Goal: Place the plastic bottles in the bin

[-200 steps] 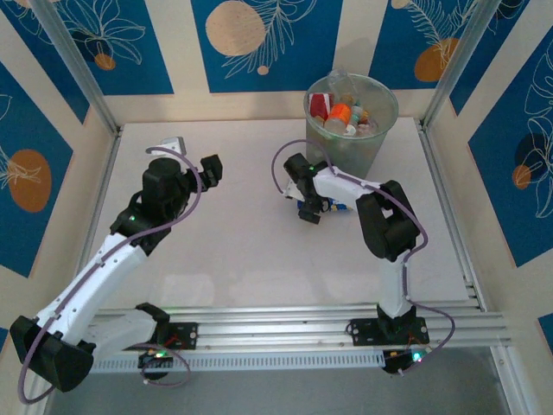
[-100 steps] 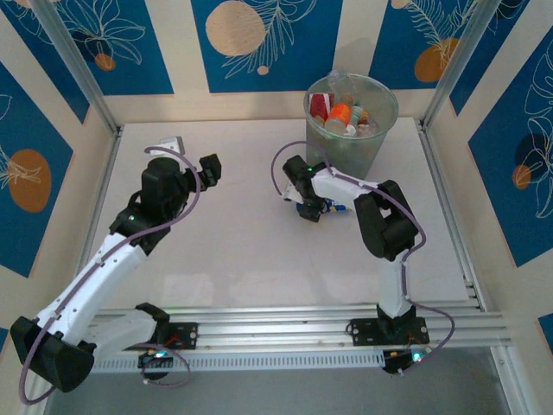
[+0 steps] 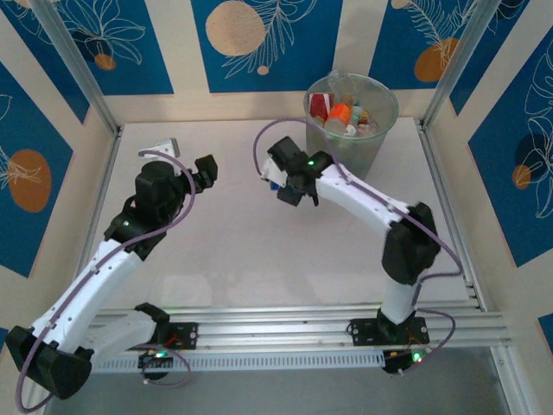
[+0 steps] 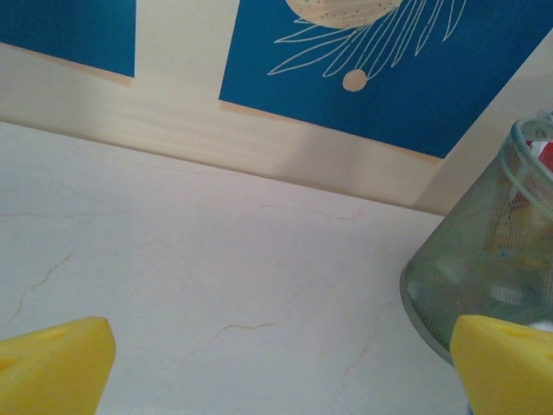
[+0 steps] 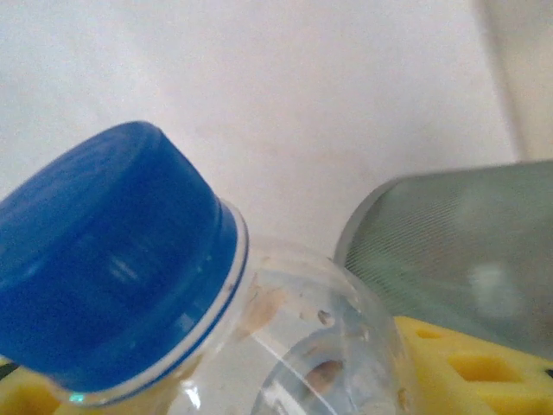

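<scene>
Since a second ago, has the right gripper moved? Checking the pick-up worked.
Yes. The right gripper, shut on a blue-capped clear plastic bottle, moved left and farther away, from in front of the tall translucent grey-green plastic bin to its left.

The left arm extends forward, its gripper (image 3: 184, 157) spread wide, yellow fingers (image 4: 54, 367) far apart. The right arm stretches up-left, its gripper (image 3: 281, 181) clamped around a clear blue-capped plastic bottle (image 5: 121, 259).
</scene>
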Controlling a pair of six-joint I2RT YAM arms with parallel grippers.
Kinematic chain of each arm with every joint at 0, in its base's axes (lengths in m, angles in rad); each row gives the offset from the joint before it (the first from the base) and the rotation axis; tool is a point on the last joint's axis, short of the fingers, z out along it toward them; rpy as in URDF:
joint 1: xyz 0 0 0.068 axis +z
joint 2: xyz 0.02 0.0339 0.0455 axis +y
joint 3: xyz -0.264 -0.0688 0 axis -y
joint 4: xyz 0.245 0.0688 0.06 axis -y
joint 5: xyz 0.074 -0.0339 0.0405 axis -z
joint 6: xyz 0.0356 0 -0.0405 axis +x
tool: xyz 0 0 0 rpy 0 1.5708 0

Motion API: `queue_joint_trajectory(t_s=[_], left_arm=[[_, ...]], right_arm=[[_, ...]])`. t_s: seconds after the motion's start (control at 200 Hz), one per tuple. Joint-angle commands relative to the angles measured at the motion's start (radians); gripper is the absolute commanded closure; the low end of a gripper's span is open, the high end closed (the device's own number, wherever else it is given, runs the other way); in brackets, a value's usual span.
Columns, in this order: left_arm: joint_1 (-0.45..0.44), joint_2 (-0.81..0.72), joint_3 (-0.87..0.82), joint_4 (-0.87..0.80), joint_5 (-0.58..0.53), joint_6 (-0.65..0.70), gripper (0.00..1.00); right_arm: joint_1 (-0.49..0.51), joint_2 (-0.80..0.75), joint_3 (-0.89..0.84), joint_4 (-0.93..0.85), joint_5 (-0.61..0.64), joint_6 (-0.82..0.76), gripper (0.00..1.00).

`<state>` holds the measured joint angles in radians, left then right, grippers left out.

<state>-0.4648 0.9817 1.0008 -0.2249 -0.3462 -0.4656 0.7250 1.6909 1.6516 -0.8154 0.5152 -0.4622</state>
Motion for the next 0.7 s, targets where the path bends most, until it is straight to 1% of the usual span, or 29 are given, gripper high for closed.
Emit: queue_joint_trajectory(t_s=[0.0,0.155,0.29,0.37,0.485,0.575,0.695], left_arm=[[0.015,-0.021,-0.005,-0.001,-0.022,0.001,0.00],[0.017,-0.020,-0.004,0.003,-0.017,-0.001,0.01],[0.017,-0.011,0.001,0.008,-0.010,-0.002,0.01],[0.017,-0.008,0.003,0.012,-0.007,-0.002,0.00],[0.017,-0.002,0.003,0.020,0.003,-0.006,0.00],[0.017,0.002,0.004,0.025,0.019,-0.013,0.01],[0.017,0.003,0.004,0.021,0.032,-0.015,0.00]], right_arm=[[0.020,-0.097,0.062,-0.034,-0.086,0.080,0.61],[0.043,-0.208,0.118,-0.011,-0.162,0.126,0.61],[0.044,-0.289,0.146,0.068,-0.166,0.163,0.61],[0.037,-0.318,0.157,0.143,-0.121,0.174,0.62],[-0.002,-0.318,0.174,0.277,-0.004,0.187,0.61],[-0.059,-0.299,0.171,0.399,0.062,0.188,0.61],[-0.155,-0.245,0.183,0.518,0.094,0.231,0.62]])
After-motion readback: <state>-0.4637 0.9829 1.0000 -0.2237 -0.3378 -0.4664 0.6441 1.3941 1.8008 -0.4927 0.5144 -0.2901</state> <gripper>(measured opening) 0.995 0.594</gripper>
